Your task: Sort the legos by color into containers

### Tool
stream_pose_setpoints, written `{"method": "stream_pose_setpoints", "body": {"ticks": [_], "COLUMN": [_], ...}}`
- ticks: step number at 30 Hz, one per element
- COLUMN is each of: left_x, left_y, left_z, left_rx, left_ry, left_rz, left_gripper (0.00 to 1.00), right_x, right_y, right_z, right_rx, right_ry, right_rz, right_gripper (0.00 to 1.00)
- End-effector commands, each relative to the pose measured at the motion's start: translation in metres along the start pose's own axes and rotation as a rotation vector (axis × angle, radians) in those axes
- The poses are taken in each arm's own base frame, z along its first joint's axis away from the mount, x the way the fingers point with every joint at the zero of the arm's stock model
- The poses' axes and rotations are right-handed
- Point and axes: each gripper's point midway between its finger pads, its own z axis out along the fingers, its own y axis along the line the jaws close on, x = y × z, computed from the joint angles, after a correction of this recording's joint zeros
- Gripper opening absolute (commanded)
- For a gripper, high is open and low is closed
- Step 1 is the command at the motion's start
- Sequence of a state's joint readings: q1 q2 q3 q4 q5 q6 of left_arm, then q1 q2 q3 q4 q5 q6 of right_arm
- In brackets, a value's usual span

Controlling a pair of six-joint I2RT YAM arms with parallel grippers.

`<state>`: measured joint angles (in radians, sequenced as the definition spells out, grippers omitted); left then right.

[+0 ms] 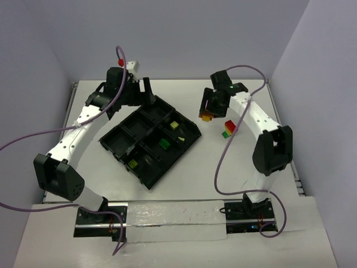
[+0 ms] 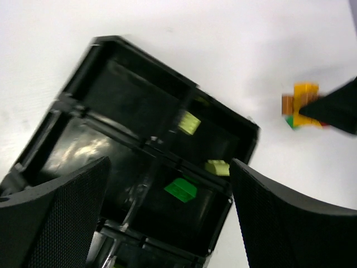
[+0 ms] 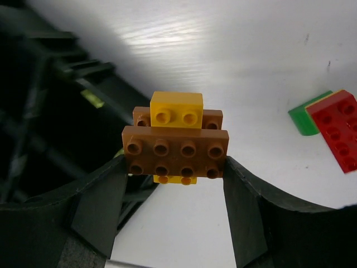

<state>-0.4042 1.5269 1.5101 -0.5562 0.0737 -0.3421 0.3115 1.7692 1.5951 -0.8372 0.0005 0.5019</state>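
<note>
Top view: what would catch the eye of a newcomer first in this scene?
Probably the right gripper, closed on an orange and yellow brick stack just right of the black tray. Next, the red and green bricks lying on the white table nearby, and the small green brick inside a middle compartment of the tray.

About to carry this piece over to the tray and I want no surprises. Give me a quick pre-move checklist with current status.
1. Hold of the right gripper on the orange-and-yellow stack: ok, clamped on both sides.
2. Held stack is one colour: not ok, yellow and orange are joined.
3. Held stack lifted off the table: ok, it is up in the air.
4. Free compartment in the tray: ok, several look empty.
5. State of the left gripper: ok, open and empty above the tray.
6. The red-and-green stack clear of the right gripper: ok, lies apart.
</note>
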Motion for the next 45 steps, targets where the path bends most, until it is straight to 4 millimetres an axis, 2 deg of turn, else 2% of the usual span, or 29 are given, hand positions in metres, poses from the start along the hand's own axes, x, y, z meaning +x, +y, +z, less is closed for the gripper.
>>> {"method": "stream_pose_setpoints", "body": {"ticks": [1,4,6,9,10,14,19,24,33,38,42,45], "left_x": [-0.014,-0.006,0.001,0.017,0.021,0.033,0.041,0.037,0.025,0.030,0.025,0.025], "left_y": [-0.058,-0.083,-0.089,-0.114,-0.119,-0.137,-0.146,-0.141,-0.133,-0.131,-0.146,-0.160], "left_z": [-0.025,-0.042,-0.048,-0.071,-0.076,-0.082,-0.069,-0.053,-0.055,-0.046,-0.048,-0.051], "left_rx": [0.303,0.486,0.540,0.747,0.789,0.913,0.906,0.822,0.740,0.728,0.794,0.866], "left_ry": [-0.110,-0.153,-0.170,-0.176,-0.166,-0.096,-0.060,-0.070,-0.184,-0.149,-0.099,-0.011], "left_rz": [0.165,0.251,0.277,0.327,0.330,0.332,0.344,0.338,0.287,0.271,0.148,-0.015], "left_gripper": [0.93,0.92,0.91,0.90,0.90,0.90,0.90,0.89,0.89,0.89,0.85,0.82], "right_x": [0.000,0.014,0.017,0.027,0.027,0.037,0.044,0.045,0.047,0.045,0.040,0.033], "right_y": [0.025,0.051,0.058,0.076,0.077,0.098,0.107,0.111,0.117,0.116,0.113,0.109], "right_z": [-0.055,-0.082,-0.088,-0.104,-0.104,-0.118,-0.125,-0.129,-0.128,-0.126,-0.124,-0.122], "right_rx": [-0.188,-0.377,-0.426,-0.567,-0.572,-0.731,-0.822,-0.857,-0.888,-0.877,-0.839,-0.787], "right_ry": [-0.024,0.031,0.046,0.091,0.088,0.145,0.193,0.205,0.225,0.215,0.184,0.144], "right_rz": [-0.053,-0.106,-0.119,-0.140,-0.143,-0.157,-0.155,-0.142,-0.084,-0.079,-0.068,-0.062], "right_gripper": [0.42,0.42,0.42,0.41,0.41,0.41,0.41,0.41,0.41,0.40,0.40,0.40]}}
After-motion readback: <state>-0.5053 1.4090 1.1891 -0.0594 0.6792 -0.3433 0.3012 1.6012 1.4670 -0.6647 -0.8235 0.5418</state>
